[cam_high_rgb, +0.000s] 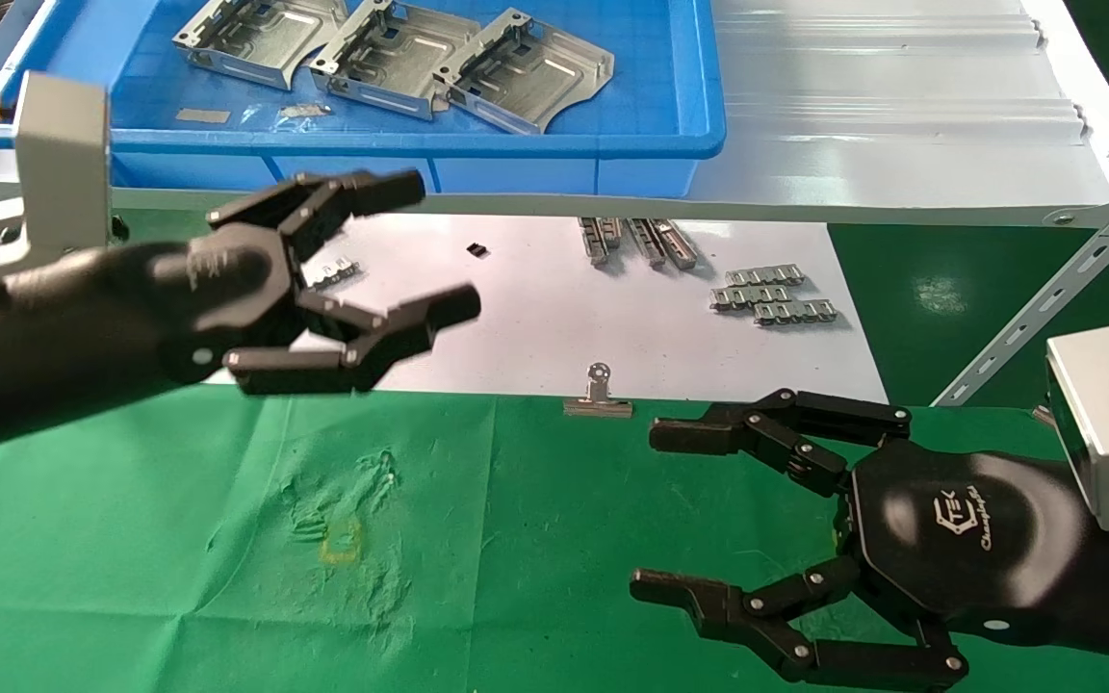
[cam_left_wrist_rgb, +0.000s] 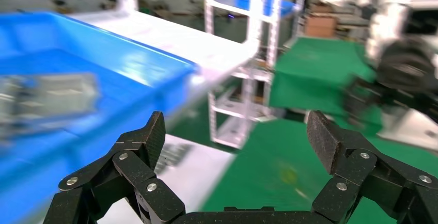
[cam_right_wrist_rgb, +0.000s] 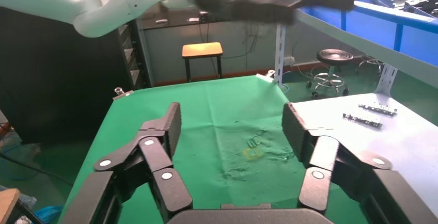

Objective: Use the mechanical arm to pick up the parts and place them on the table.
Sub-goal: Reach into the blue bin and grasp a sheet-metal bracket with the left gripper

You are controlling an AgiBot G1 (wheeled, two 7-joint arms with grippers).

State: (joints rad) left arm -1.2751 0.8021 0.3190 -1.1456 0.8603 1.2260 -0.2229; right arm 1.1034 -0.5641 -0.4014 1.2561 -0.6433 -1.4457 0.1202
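Green table (cam_high_rgb: 131, 539) bare in front, three plates (cam_high_rgb: 391, 53) in the blue bin (cam_high_rgb: 651, 106) behind — none taken yet. Left claw (cam_high_rgb: 420, 250) spread wide, empty, raised near the bin; right claw (cam_high_rgb: 651, 510) spread too, high over the table. Probably light, stiff, slick metal — best pinched across a folded rim.

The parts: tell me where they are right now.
In the head view, three parts lie side by side in the blue bin on the raised shelf, beyond the open left gripper; none is on the green table yet.
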